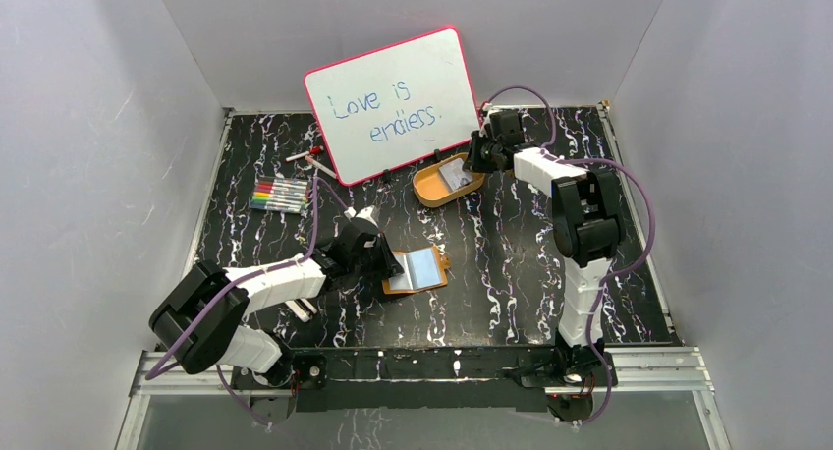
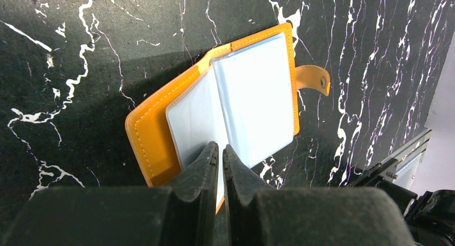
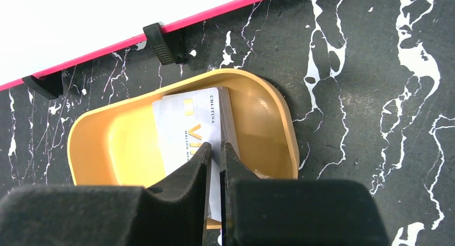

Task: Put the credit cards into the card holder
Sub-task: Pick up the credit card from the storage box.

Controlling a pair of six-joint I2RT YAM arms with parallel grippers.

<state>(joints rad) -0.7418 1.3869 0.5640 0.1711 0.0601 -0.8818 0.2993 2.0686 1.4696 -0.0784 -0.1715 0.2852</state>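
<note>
ok, top cam first: card holder (image 1: 417, 270) lies open on the black marbled table (image 1: 511, 283), near the middle, a bit left of ctr. left gripper (image 1: 390, 263) is down at its left edge. right arm is stretched to the far side, right gripper (image 1: 473, 160) over the orange oval tray (image 1: 430, 191), which sits just in front of the pink-framed whiteboard (image 1: 393, 101). credit cards (image 1: 455, 175) lie in that tray, pale. a row of coloured markers (image 1: 280, 195) lies left of the board, well apart from both arms.

left wrist cam: holder (image 2: 155, 136) is spread flat, orange cover underneath, clear sleeves (image 2: 257, 106) fanned on top, snap tab (image 2: 315, 79) sticking out on the far side. left gripper (image 2: 220, 148) has its fingers nearly together, w/ the near edge of a clear sleeve showing through the thin gap between them; it's just above the holder's sleeve, holding nothing. can't tell if any card sits inside the sleeves.

right wrist cam: cards (image 3: 188, 120) are a small stack leaning in the tray (image 3: 118, 144), top one whitish-grey w/ gold lettering. right gripper (image 3: 215, 146) has its fingers drawn close, w/ the stack's right edge showing beneath them; whether it has hold of any cards, and how many, i can't tell. whiteboard's pink edge (image 3: 225, 8) and a black foot clip (image 3: 161, 42) are just beyond the tray rim.
</note>
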